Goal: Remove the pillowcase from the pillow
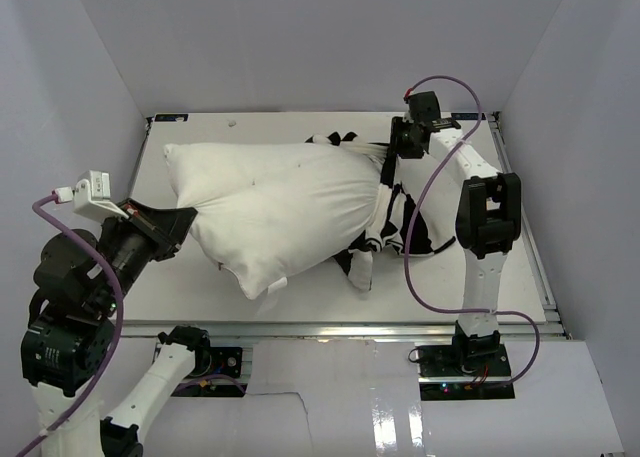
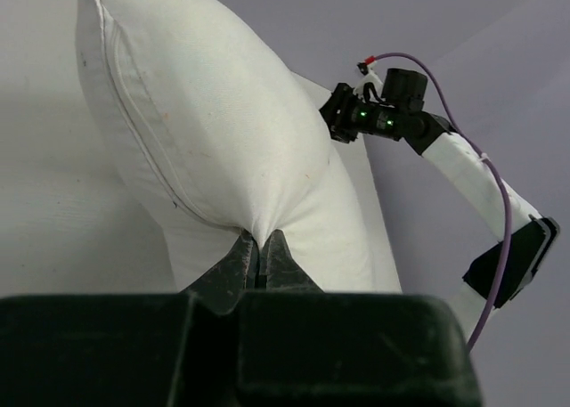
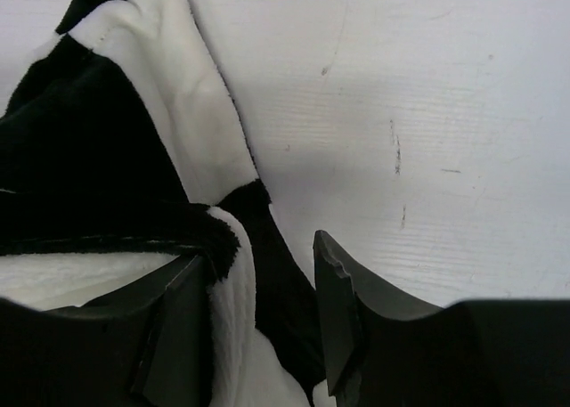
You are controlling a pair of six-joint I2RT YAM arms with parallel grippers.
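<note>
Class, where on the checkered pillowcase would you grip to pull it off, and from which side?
Grip the pillowcase at its bunched folds by the right end of the pillow, coming from the right: fabric is gathered thin enough to pinch, and the left gripper pins the opposite end, so a rightward pull should slide it off.

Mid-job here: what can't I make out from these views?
- How much pillow sits inside the pillowcase: top view, bunched cloth covers it.
- Pillowcase opening: right wrist view, cut by the frame edge and the right gripper.
- Pillowcase itself: left wrist view, hidden behind the pillow.
</note>
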